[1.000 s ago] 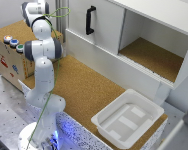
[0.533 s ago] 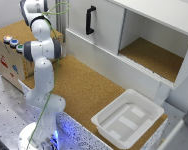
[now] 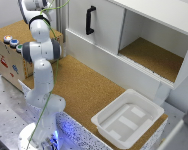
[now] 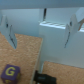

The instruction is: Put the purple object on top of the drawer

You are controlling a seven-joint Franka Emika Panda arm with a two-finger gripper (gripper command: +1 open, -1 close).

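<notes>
Tool [image 4: 42, 22] stands released, fingers apart, above the cork counter [image 4: 25, 55]; purple cube with yellow letter [image 4: 10, 73] lies near the large white drawer cabinet [image 4: 57, 42].

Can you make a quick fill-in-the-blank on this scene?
1. The drawer has a ____ bar handle.
2. The tray is ____ in colour.
3. In the wrist view, the purple cube bears the letter ____.
4. The drawer's inside is lined in cork-____.

Missing words: black; white; G; brown
</notes>
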